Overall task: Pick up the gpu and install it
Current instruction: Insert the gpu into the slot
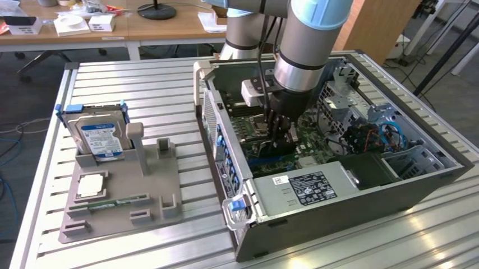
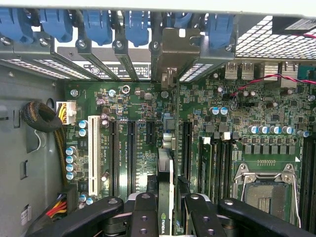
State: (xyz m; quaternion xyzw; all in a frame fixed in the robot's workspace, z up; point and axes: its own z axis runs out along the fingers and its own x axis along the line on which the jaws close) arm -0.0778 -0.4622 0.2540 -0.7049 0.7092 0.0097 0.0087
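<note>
Down inside the open computer case [image 1: 419, 185] on the bench [image 1: 150, 246], the claw [image 2: 168, 210] was clamped on the gpu [image 2: 166, 173], holding the card edge-on between its black fingers [image 2: 144, 217]. In the wrist view you could see the card's thin edge running straight away from the claw toward the rear slot wall, with its silvery bracket [image 2: 175, 49] up against the row of blue slot clips [image 2: 98, 22]. So the pick-up part looked done and this was the install step, with the card hanging over the motherboard [image 2: 247, 108] in line with the long black expansion slots [image 2: 132, 153].

Honestly I couldn't tell if the card's bottom edge was already touching a slot or hovering just above it, since the card itself hid that spot.

My read of what seating it called for: the card kept dead upright and parallel to the slot, the bracket sliding down cleanly into its rear opening, and a straight push with no twisting. Any tilt and I'd bet the edge connector would've caught on the slot lip.

Over on the exterior view's left, the grey parts holder [image 1: 120, 207] had the hard drive [image 1: 98, 137] standing in it and the green memory stick [image 1: 123, 200] standing on its long edge near the front.
</note>
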